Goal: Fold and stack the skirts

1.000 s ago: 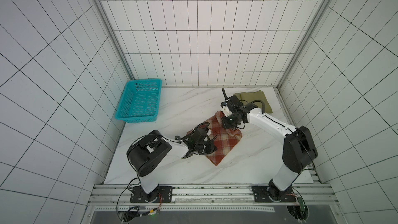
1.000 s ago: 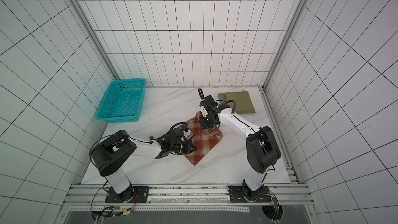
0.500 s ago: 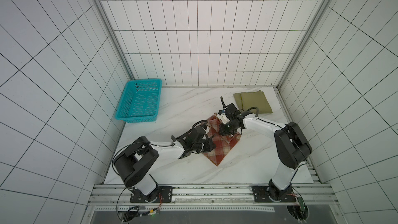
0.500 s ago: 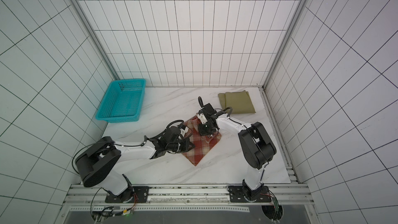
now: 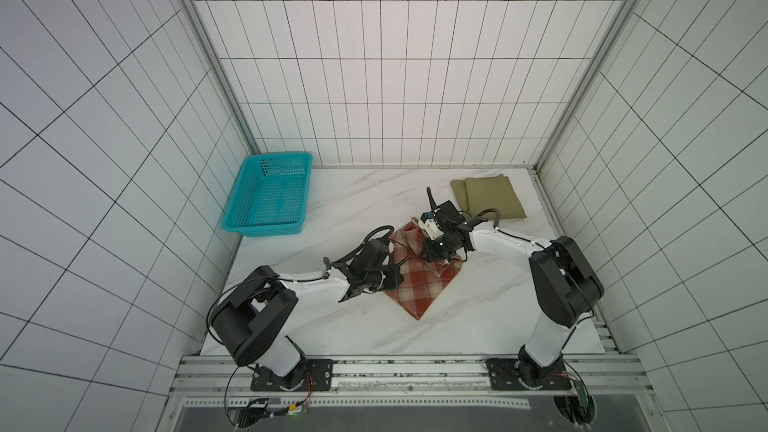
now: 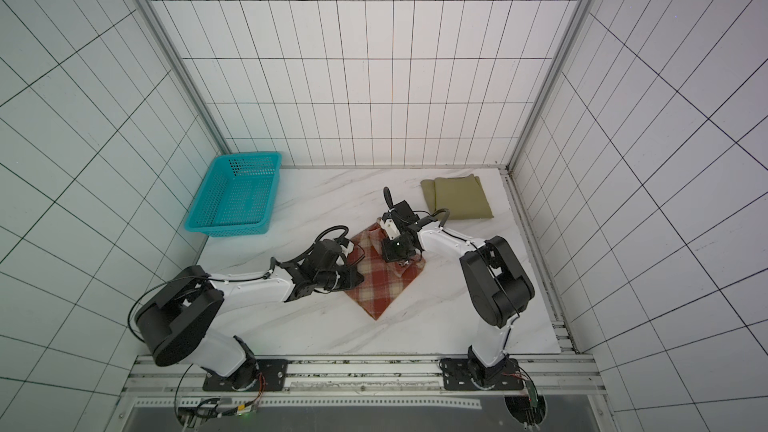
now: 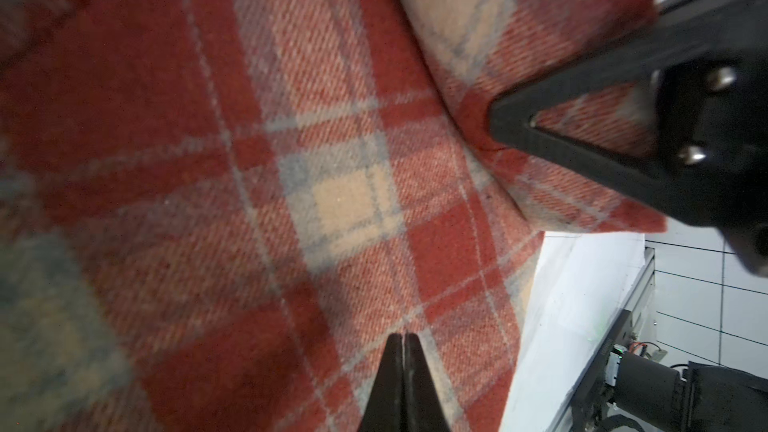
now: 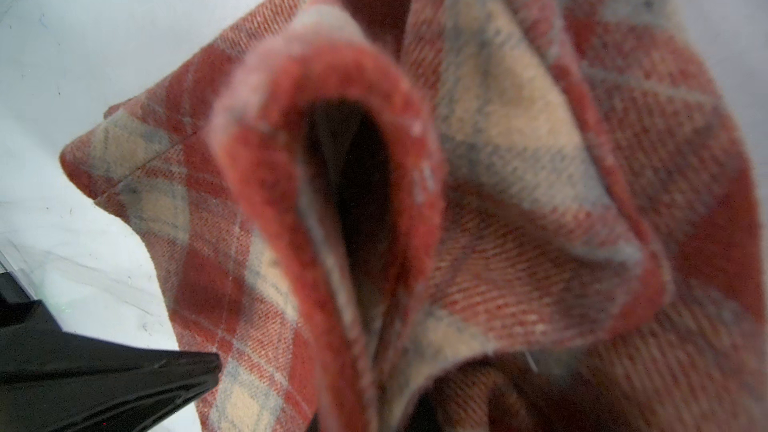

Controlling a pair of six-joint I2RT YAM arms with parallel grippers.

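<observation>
As the thick red-and-cream plaid cloth skirt [image 5: 419, 284] seems soft, weighty and not slippery, a doubled edge is probably the best hold. It lies on the bench [image 5: 353, 209]; the right tool [image 5: 444, 260] pinches its raised fold, and the left tool [image 7: 403, 340], clenched empty, moves just above it. The folded olive-khaki skirt [image 5: 492, 201] lies apart.

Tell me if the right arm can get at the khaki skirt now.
Probably yes: the khaki skirt lies nearby on its side, nothing between. But the right gripper is shut on a fold of the plaid skirt, so it must let go first.
</observation>
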